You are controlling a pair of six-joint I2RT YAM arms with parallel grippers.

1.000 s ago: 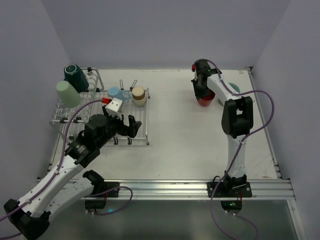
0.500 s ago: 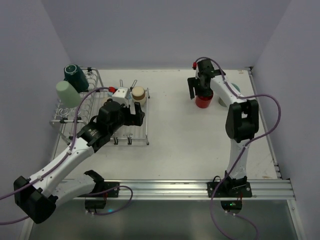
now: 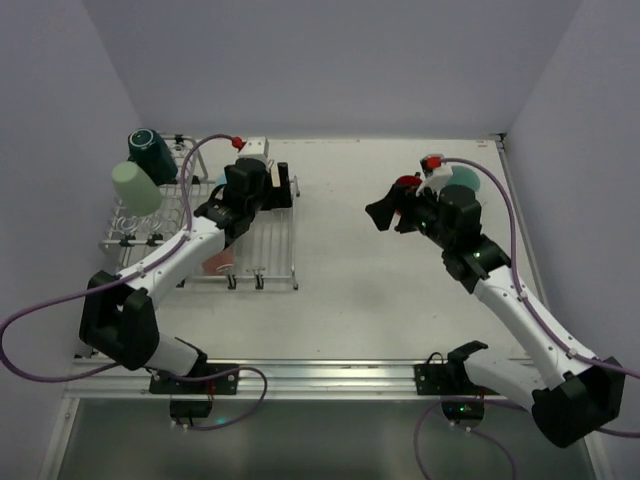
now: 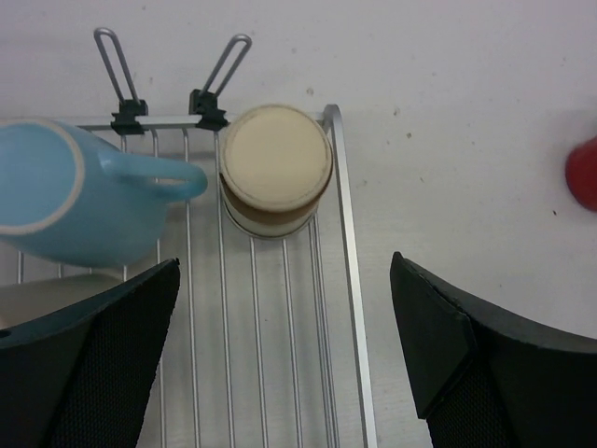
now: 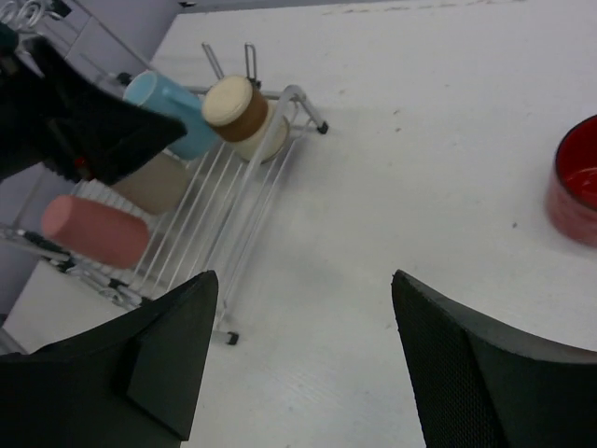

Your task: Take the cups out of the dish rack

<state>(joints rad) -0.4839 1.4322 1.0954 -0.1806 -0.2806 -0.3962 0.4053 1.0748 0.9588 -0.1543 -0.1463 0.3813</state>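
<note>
As left gripper [image 4: 284, 327] and right gripper [image 5: 303, 355] hang open, a blue cup [image 4: 65, 205] flanks the beige cup [image 4: 275, 159].

Eight cups in all. Six are in the single wire dish rack [image 3: 272, 250], which sits at nine o'clock on the table [image 3: 340, 300]:
- one dark teal cup [image 3: 150, 155] and one pale green cup [image 3: 135, 187], both at the rack's ten o'clock end
- one light blue mug [image 4: 65, 201]
- one cream cup with a brown band [image 4: 275, 168]
- one tan cup [image 5: 154, 182]
- one pink cup [image 5: 93, 229]

The other two are on the table at two o'clock: one red cup [image 3: 407, 182] and one pale teal cup [image 3: 463, 175].
</note>
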